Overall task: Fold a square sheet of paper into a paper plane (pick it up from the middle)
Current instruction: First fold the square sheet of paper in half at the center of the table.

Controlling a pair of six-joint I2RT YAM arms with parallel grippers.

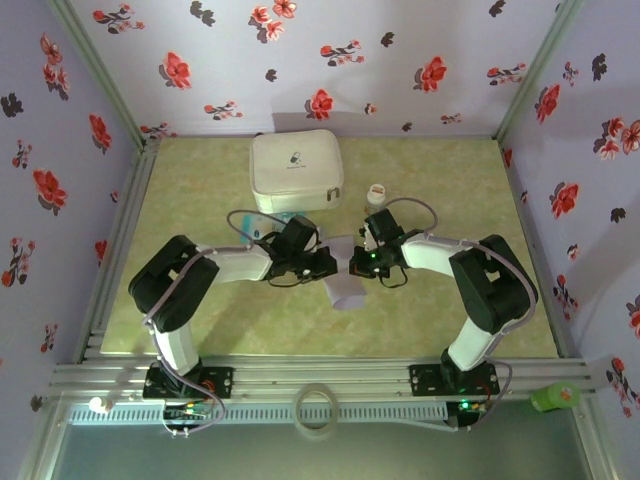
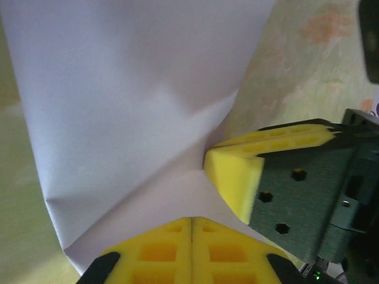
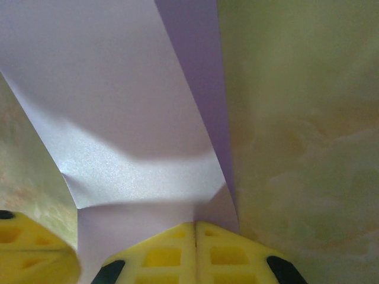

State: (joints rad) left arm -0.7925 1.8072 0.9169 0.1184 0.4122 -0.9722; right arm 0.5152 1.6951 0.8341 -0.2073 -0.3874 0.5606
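The lavender sheet of paper [image 1: 347,290] lies folded on the middle of the table, with both grippers down at it. My left gripper [image 1: 328,263] is shut and moving over the sheet. In the left wrist view the yellow pads [image 2: 172,248] meet on the creased paper [image 2: 136,106], with the right gripper's fingers [image 2: 237,171] pinching it just beside them. My right gripper [image 1: 358,264] is shut on the same sheet. In the right wrist view its pads [image 3: 166,254] are closed on the paper [image 3: 118,118], which has a folded flap [image 3: 204,71]. No finished paper plane is in view.
A white zip case [image 1: 296,165] lies at the back centre with a teal-and-white packet [image 1: 276,220] at its front edge. A small bottle [image 1: 376,192] stands right of it. A tape ring [image 1: 317,408] and a green object [image 1: 555,397] sit on the near rail.
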